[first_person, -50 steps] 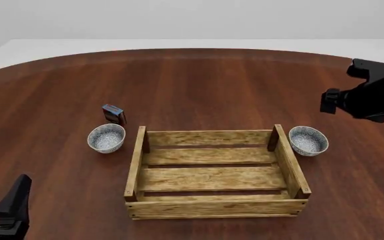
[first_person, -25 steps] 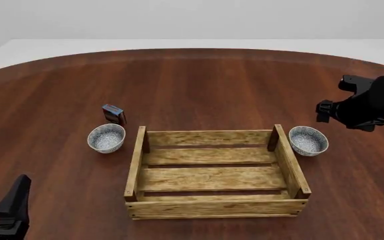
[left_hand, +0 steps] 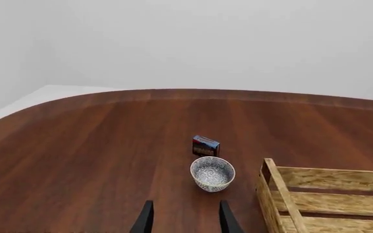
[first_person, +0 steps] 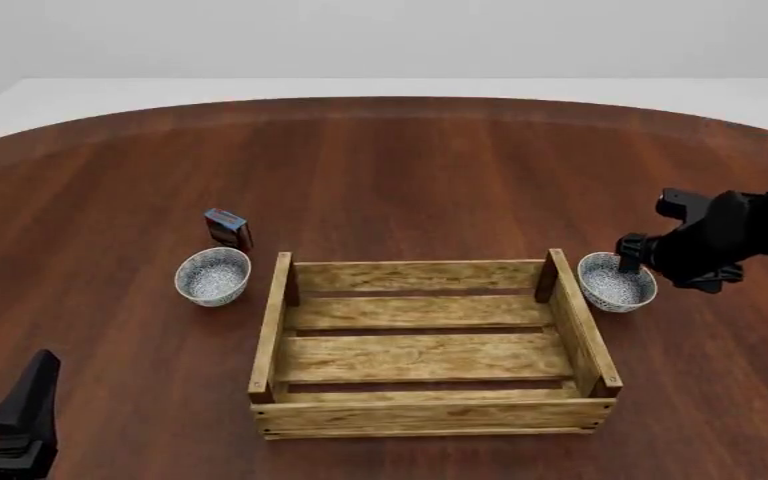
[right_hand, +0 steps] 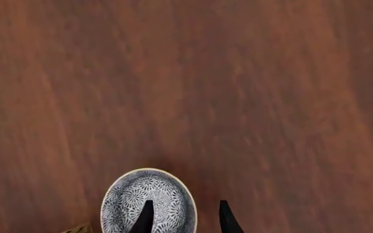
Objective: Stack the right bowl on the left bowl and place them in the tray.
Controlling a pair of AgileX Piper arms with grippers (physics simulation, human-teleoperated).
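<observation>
The left bowl (first_person: 212, 276) and the right bowl (first_person: 615, 282), both white with a dark speckled pattern, stand upright on the table on either side of the tray (first_person: 418, 275), a light wooden slatted crate. My right gripper (first_person: 632, 262) is open, low over the right bowl's right rim. In the right wrist view one finger (right_hand: 145, 217) is over the inside of the right bowl (right_hand: 149, 196) and the other outside its rim. My left gripper (first_person: 4, 372) is open and empty at the near left. In its wrist view the left bowl (left_hand: 212, 173) lies well ahead.
A small red-blue box (first_person: 228, 228) stands just behind the left bowl and also shows in the left wrist view (left_hand: 206, 145). The tray's corner (left_hand: 274, 187) shows beside the bowl there. The round brown table's far edge (first_person: 384, 100) curves across the back.
My right arm has come down and to the left, from above the table's right side onto the right bowl's rim. The left arm, bowls and tray have not moved.
</observation>
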